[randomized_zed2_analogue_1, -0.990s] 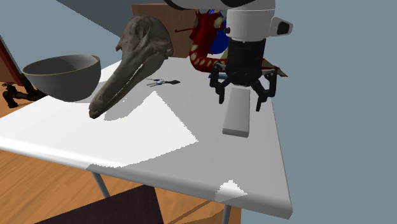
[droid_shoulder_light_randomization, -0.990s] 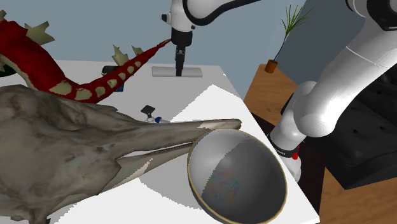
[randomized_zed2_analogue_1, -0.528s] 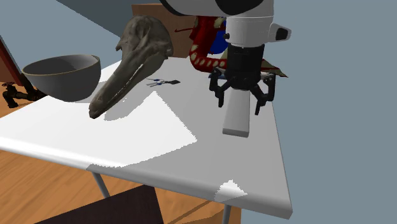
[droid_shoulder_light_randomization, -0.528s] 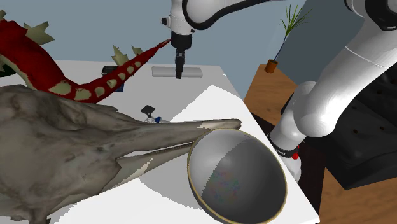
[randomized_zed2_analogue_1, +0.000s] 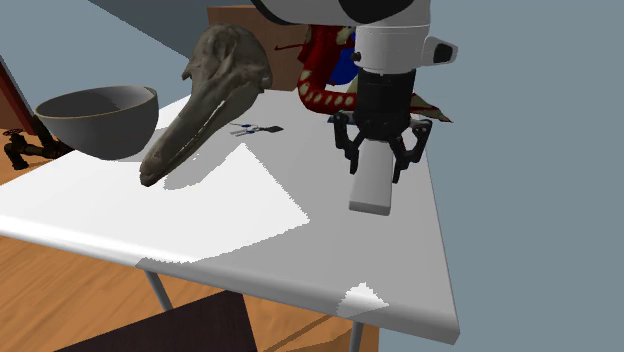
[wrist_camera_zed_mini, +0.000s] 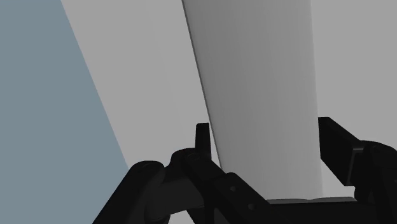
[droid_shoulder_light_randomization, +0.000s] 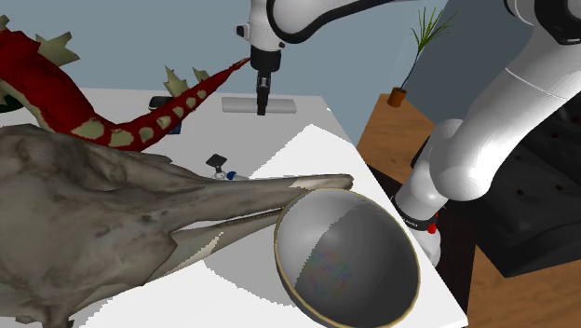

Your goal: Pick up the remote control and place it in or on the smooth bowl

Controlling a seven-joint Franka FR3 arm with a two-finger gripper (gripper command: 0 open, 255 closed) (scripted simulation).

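No legible text or markings

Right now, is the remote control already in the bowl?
No, the remote control lies on the table under the gripper, far from the bowl.

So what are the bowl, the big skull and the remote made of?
The bowl looks like smooth metal or maybe glazed pottery: grey, with a soft sheen inside and a thin gold-coloured rim. The skull looks like old bone: mottled grey-brown, rough and dull. The remote is drawn as a plain pale grey slab, smooth with no buttons showing, so its material can't be told.
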